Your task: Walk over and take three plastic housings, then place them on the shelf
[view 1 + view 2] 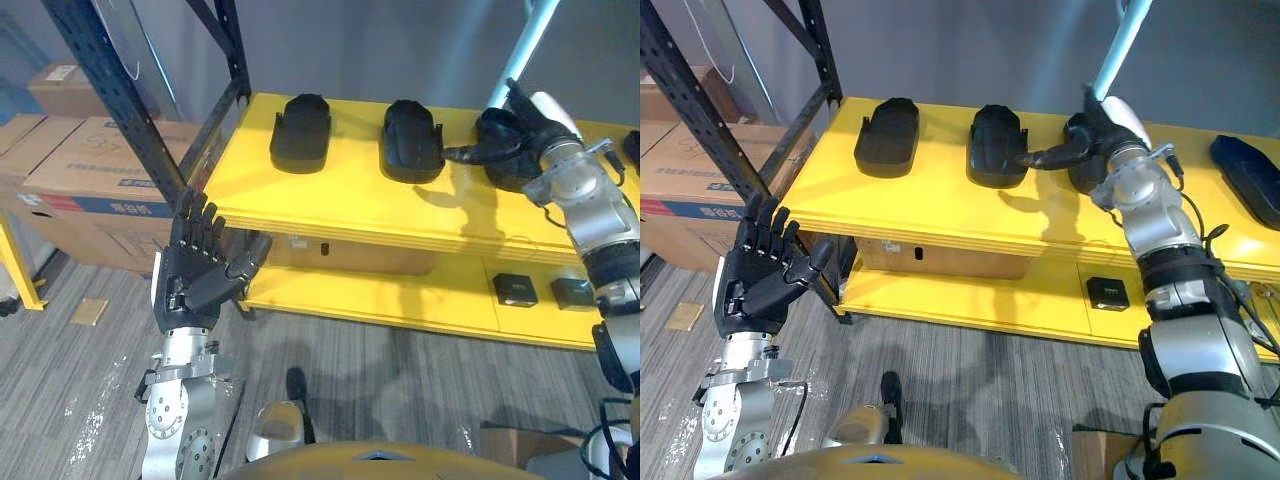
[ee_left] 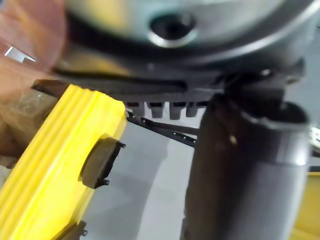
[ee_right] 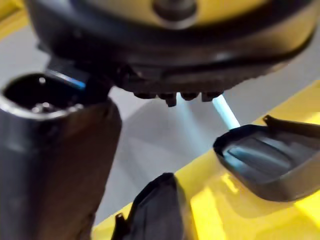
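Two black plastic housings lie on the yellow shelf top (image 1: 330,200), one at the left (image 1: 300,130) and one in the middle (image 1: 411,140). A third housing (image 1: 503,168) lies further right, partly covered by my right hand (image 1: 522,125). That hand rests over it open, its thumb stretched out toward the middle housing. In the right wrist view two housings (image 3: 270,165) (image 3: 155,210) lie on the yellow board past the straight thumb. My left hand (image 1: 195,265) is held up open in front of the shelf's left corner, holding nothing.
A black rack upright (image 1: 130,100) stands at the shelf's left end, with cardboard boxes (image 1: 80,170) behind it. The lower yellow shelf carries small black boxes (image 1: 516,289). Another dark part (image 1: 1250,180) lies at the shelf's far right. A pale blue pole (image 1: 525,45) leans behind.
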Controlling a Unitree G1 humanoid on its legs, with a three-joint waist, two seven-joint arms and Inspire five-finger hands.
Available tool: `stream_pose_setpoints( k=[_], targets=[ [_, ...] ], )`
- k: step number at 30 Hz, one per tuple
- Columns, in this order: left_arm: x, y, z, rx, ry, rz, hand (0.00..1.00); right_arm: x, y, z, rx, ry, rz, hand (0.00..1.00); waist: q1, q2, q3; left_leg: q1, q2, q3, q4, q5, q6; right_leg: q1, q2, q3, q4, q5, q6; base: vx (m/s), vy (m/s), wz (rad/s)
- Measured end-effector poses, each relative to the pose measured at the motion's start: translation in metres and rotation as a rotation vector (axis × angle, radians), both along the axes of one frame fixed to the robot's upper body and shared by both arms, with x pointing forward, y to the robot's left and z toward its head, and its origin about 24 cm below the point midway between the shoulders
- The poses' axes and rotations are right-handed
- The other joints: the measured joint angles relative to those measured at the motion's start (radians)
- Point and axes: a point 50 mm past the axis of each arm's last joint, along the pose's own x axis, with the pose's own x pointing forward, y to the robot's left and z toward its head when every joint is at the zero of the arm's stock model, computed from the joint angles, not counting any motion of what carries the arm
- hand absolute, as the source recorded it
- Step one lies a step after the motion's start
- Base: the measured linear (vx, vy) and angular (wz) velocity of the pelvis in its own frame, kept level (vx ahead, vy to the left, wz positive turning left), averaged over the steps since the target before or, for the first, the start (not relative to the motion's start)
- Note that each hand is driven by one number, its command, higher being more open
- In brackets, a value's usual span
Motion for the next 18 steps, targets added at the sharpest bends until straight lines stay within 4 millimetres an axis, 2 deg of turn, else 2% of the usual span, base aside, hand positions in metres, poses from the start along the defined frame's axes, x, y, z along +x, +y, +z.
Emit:
stream_pose_setpoints(
  k=[6,9,16,18],
  targets=[
    [0.000,-0.002,-0.003,-0.019,0.023,0.009,1.00,-0.003,-0.021,-0.001,0.109,0.029,-0.151,1.00,-0.001,0.022,0.012,0.005,-0.005,-0.009,0.000,0.000,0.000,0.006,-0.006,-0.002,0.006,-0.001,0.001,-0.04,0.043,0.02],
    [0.001,-0.002,-0.004,-0.023,0.028,0.006,1.00,-0.006,-0.031,-0.011,0.183,0.076,-0.209,1.00,-0.003,0.025,0.015,0.005,-0.010,-0.011,0.000,0.000,0.000,0.004,-0.012,-0.003,0.015,-0.004,0.004,-0.02,0.038,0.02],
    [0.001,-0.003,-0.004,-0.028,0.029,0.002,1.00,-0.008,-0.034,-0.022,0.245,0.194,-0.169,1.00,-0.006,0.031,0.033,0.007,-0.009,-0.011,0.000,0.000,0.000,0.004,-0.012,-0.002,0.019,-0.005,0.005,0.00,0.000,0.00],
    [0.004,-0.003,-0.010,-0.028,0.049,-0.001,1.00,-0.007,-0.035,-0.023,0.265,0.213,-0.175,1.00,-0.003,0.031,0.033,0.009,-0.007,-0.010,0.000,-0.002,0.000,0.007,-0.010,-0.001,0.015,-0.007,0.003,0.00,0.000,0.00]
  ],
)
